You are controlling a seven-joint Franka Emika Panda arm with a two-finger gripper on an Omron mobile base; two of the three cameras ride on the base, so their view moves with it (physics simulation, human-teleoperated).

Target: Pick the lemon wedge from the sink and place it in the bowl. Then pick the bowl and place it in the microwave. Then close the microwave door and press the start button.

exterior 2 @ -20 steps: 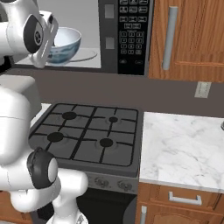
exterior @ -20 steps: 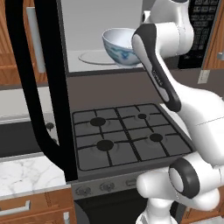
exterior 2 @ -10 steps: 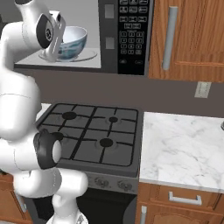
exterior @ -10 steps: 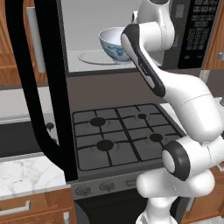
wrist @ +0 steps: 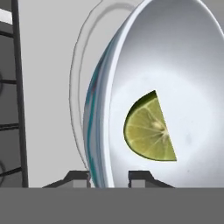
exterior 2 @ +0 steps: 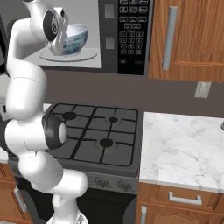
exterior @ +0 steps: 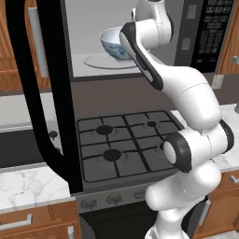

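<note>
Base views flank stove (exterior: 126,147); hand view close.

White jointed robot arm (exterior: 186,93) with dark seams

Its glossy white shell is built of rounded, bulbous segments, with dark grey discs capping the joints and a black stripe edging the upper link; two small dark grey finger tips (wrist: 78,178) end the two-finger gripper (wrist: 109,179).

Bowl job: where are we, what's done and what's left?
Done: the lemon wedge lies inside the bowl. In hand: the gripper pinches the bowl's rim, one finger on each side, holding it inside the microwave over the glass plate. Left: release the bowl, withdraw, close the open microwave door, press start.
</note>
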